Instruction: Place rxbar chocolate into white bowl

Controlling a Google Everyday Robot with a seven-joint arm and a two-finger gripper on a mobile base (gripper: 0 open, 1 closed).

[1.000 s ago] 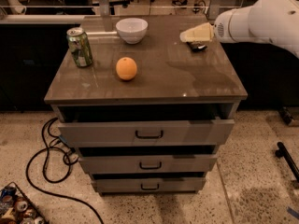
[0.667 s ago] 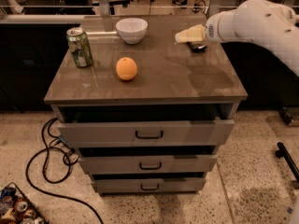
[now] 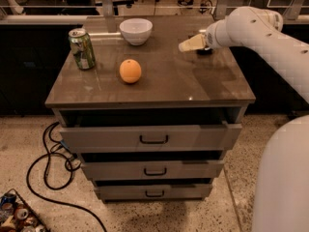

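Note:
The rxbar chocolate (image 3: 205, 51) shows only as a small dark shape lying on the cabinet top at the back right, partly hidden under my wrist. My gripper (image 3: 189, 44) hovers just left of it, low over the top, pointing left toward the white bowl (image 3: 135, 30). The bowl stands upright at the back middle, well apart from the gripper. Nothing dark shows in the gripper.
An orange (image 3: 130, 71) lies mid-left on the brown cabinet top (image 3: 193, 83). A green soda can (image 3: 81, 48) stands at the left. The top drawer (image 3: 149, 135) is pulled slightly out. A black cable (image 3: 48, 178) lies on the floor at the left.
My gripper has moved a little to the left and slightly down over the cabinet top. The dark bar has stayed where it was. Bowl, orange and can have not moved.

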